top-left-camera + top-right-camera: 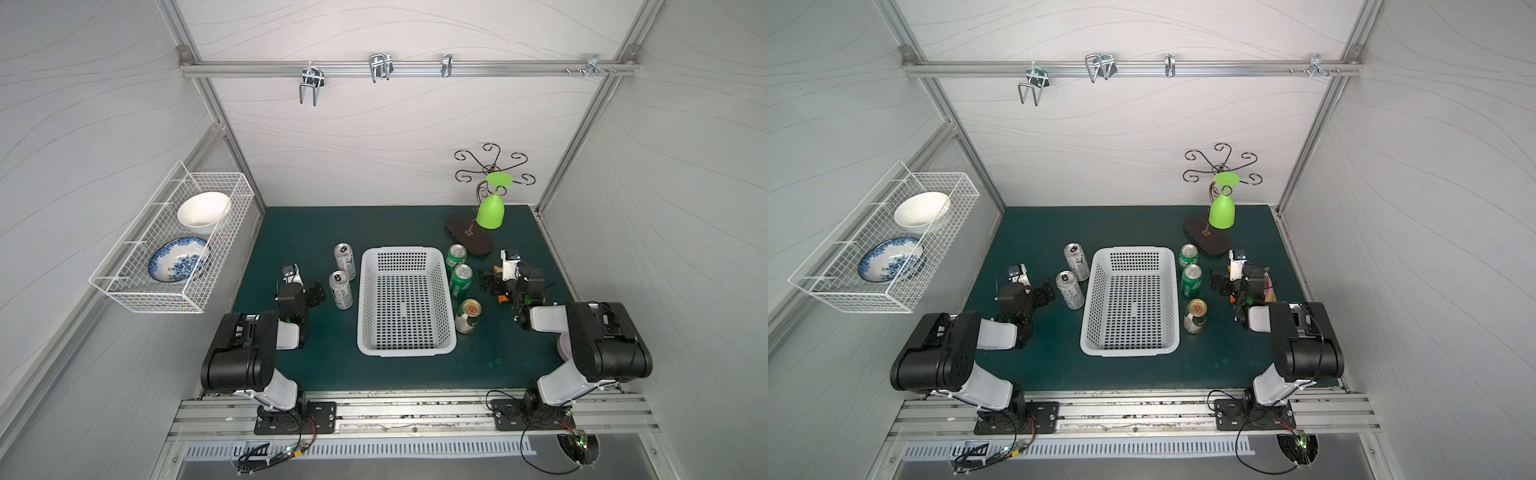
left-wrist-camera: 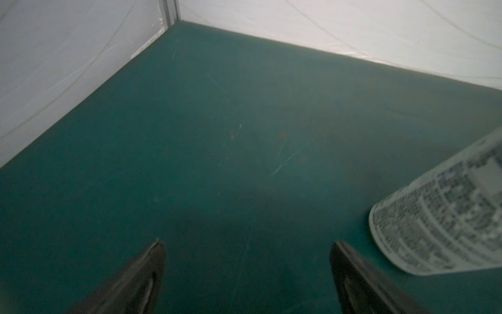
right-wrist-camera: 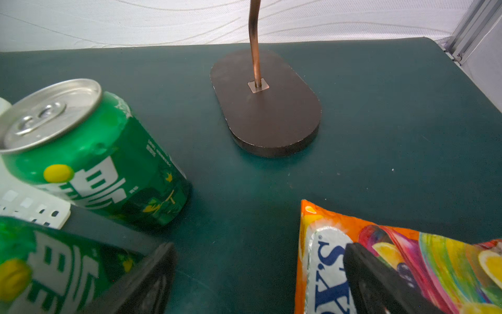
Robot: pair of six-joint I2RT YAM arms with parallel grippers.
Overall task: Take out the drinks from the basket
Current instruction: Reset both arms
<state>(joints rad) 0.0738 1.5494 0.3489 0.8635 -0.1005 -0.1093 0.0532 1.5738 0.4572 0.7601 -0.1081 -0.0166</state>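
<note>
Left gripper [image 2: 247,243] jaws stand apart, empty, over bare desk [image 2: 190,136] that runs open to the far left corner; a silver-white can [image 2: 445,217], blurred and cut off, stands just beside one finger. Right gripper [image 3: 259,247] jaws stand apart, flanked by a cropped green can [image 3: 54,271] and the snack packet [image 3: 407,266]; contact cannot be told. All five drinks [image 1: 468,316] stand on the desk along the long sides of the basket [image 1: 405,352]; in both top views the right arm hides most of the packet.

I see the basket [image 1: 405,250], white and perforated, sitting empty mid-worktop. Upright just outside it I count the rear silver can [image 1: 345,261] and front silver can [image 1: 340,290] toward the left edge. The rear green can [image 1: 456,257], front green can [image 1: 461,280] and gold-topped can [image 1: 468,316] (red mark on top) stand toward the right edge.
</note>
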